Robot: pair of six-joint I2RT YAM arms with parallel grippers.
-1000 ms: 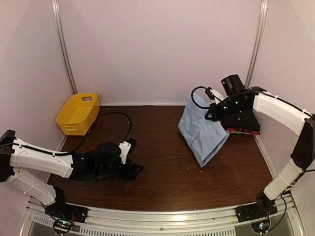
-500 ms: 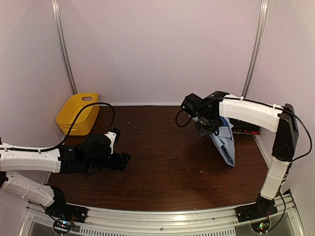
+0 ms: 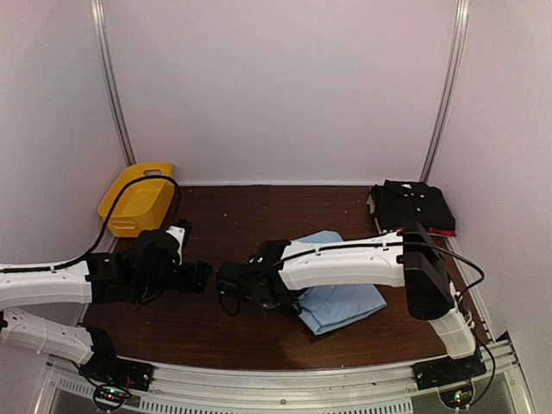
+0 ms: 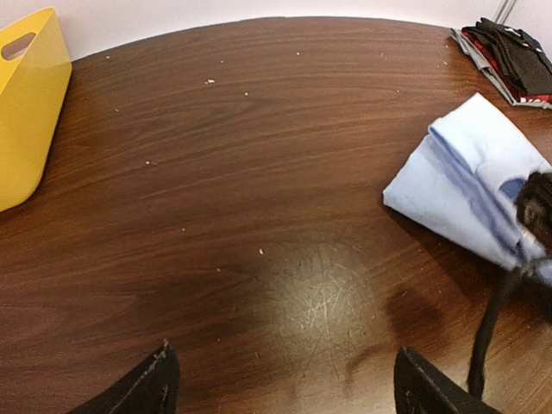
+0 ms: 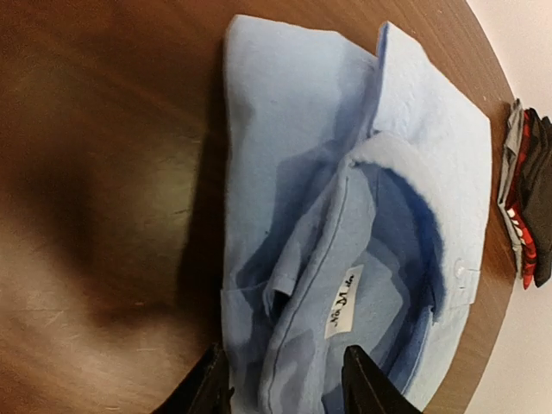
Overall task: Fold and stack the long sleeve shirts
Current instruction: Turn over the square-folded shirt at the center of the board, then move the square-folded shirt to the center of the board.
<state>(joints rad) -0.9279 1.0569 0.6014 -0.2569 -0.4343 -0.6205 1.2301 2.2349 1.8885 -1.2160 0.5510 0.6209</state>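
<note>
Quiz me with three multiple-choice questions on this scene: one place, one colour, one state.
1. Where is the light blue shirt? A) hanging in the air B) lying on the table C) on the floor
2. What colour is the basket? A) green B) yellow C) white
3. The left gripper is? A) shut on cloth B) shut, empty C) open, empty
Answers: 1 B, it lies on the wood; 2 B, the far-left basket is yellow; 3 C, its fingers stand wide apart over bare table.
</note>
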